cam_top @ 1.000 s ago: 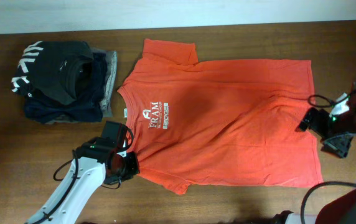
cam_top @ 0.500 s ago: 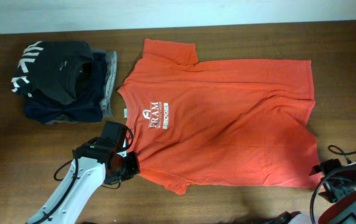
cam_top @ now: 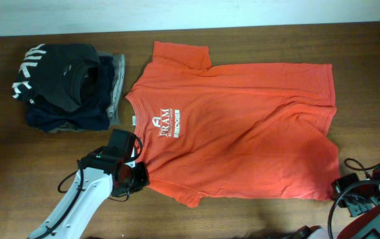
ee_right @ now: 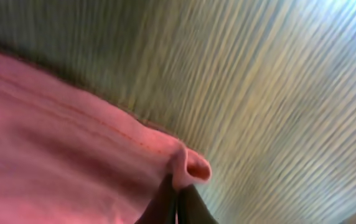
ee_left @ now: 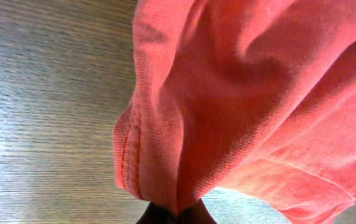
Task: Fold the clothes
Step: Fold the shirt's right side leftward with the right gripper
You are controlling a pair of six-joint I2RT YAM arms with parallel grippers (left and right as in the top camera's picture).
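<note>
left gripper (cam_top: 137, 176) pinches T-shirt (cam_top: 243, 126) sleeve hem | right gripper (cam_top: 342, 188) likely pinches hem corner | table (cam_top: 243, 219) wood borders both

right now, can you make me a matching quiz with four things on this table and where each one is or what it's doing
Things:
1. T-shirt
2. black garment
3. left gripper
4. right gripper

States:
A. shut on the shirt's bottom hem corner
B. on top of the folded pile
C. spread flat on the table
D. shut on the shirt's sleeve edge

Pairs: 1-C, 2-B, 3-D, 4-A
</note>
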